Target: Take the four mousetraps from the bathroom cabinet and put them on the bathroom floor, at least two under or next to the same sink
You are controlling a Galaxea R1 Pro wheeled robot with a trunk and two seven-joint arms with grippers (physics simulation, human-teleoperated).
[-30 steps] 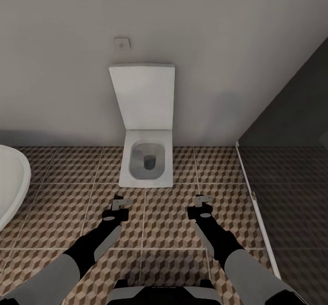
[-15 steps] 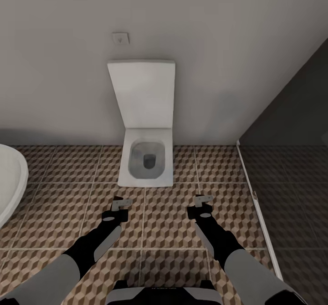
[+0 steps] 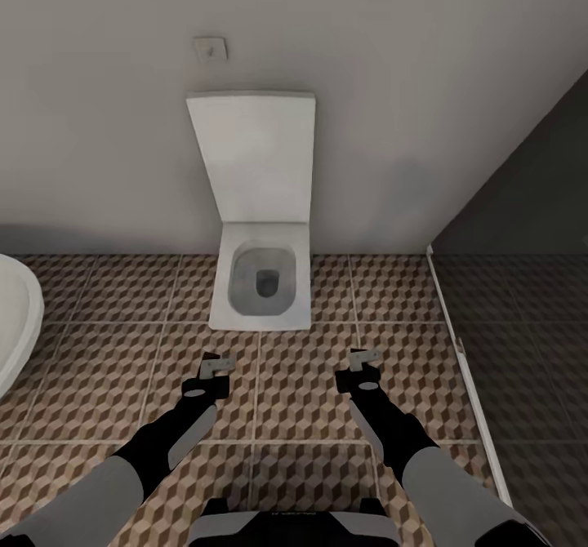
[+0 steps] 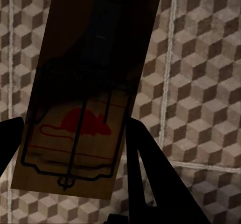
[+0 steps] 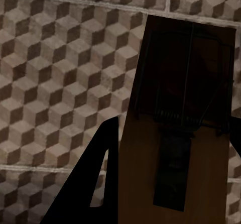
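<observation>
I have both grippers — left gripper (image 3: 216,364), right gripper (image 3: 363,360) — each clamping a mousetrap (image 4: 83,98) (second mousetrap (image 5: 183,133)) above the bathroom floor (image 3: 114,367), toilet (image 3: 258,286) beyond.

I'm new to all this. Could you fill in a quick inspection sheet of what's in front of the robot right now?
Surface: bathroom floor of cube-pattern tiles with pale grout.
Job's things: one mousetrap held in the left gripper; another mousetrap held in the right gripper; both hang above the floor.
Clutter: nothing seen.
Grippers: each shut on a trap, held out in front of the toilet.
Cables: nothing seen.
Surroundings: toilet with lid up against a pale wall; white bathtub edge on the left; darker shower tiles on the right.
</observation>
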